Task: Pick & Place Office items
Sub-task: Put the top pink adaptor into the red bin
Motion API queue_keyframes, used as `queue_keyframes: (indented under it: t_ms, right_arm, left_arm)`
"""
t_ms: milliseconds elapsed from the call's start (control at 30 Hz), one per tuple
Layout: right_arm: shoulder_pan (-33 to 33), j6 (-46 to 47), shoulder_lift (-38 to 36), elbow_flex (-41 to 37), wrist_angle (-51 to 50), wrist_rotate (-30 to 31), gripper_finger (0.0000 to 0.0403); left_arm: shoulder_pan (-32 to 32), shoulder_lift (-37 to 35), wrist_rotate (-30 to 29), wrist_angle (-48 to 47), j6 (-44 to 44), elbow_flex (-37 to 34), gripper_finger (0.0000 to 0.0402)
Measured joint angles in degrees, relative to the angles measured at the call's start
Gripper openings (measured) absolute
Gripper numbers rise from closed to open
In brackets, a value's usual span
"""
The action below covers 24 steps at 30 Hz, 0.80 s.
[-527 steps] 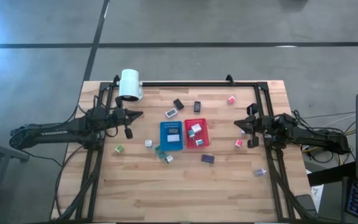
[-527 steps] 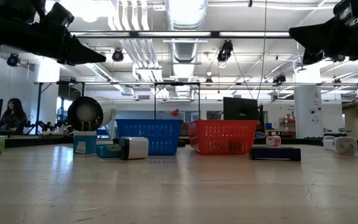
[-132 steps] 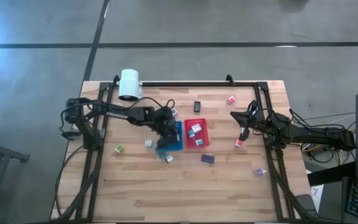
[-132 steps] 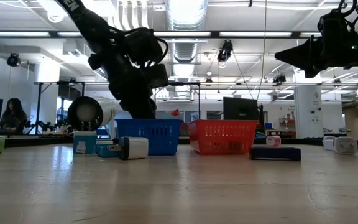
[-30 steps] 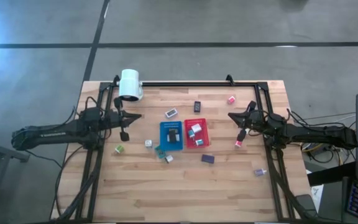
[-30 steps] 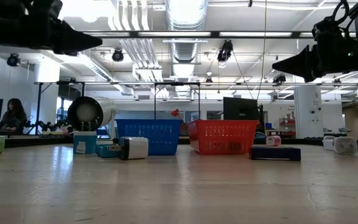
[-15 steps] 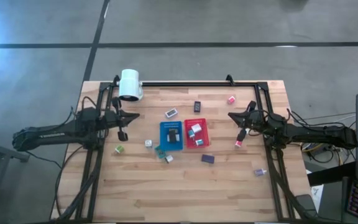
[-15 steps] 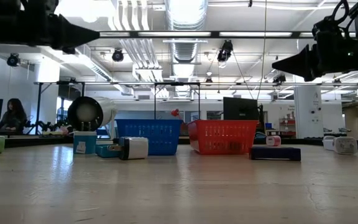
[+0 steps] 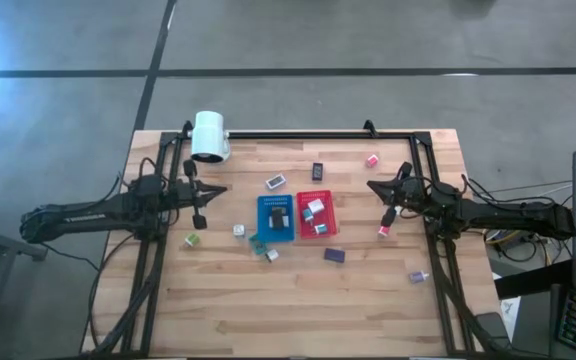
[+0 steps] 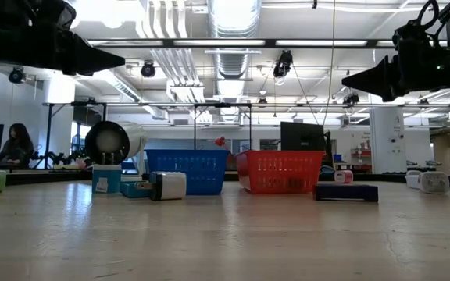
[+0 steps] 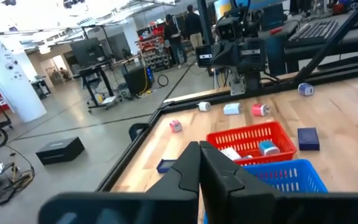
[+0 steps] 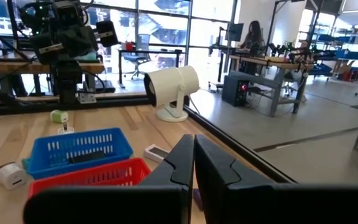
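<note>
Two trays are seen mid-table: a blue tray point(image 9: 275, 217) holding a dark item point(image 9: 279, 213) lying over a white one, and a red tray point(image 9: 316, 214) holding three pale items point(image 9: 314, 208). About ten small items are scattered on the table point(image 9: 298, 300). The left gripper point(image 9: 222, 187) and right gripper point(image 9: 371, 185) are raised, fingers pressed together, nothing held.

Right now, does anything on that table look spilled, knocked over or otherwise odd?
Nothing looks damaged or spilled. The small office items lie scattered loose around the blue tray and red tray, with only a few inside them. Both hands, left and right, hang shut and empty above the table.
</note>
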Motion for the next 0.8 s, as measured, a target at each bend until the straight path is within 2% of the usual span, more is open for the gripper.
queue_keyframes:
  t_ms: [333,800]
  right_arm:
    - [0.0,-1.0,0.0,0.0,0.0,0.0,0.0008]
    - [0.0,-0.9,0.0,0.0,0.7,0.0,0.0008]
  left_arm:
    - [0.0,0.0,0.0,0.1,-2.2,-0.1,0.0017]
    - [0.0,0.0,0.0,0.1,-0.9,-0.1,0.0014]
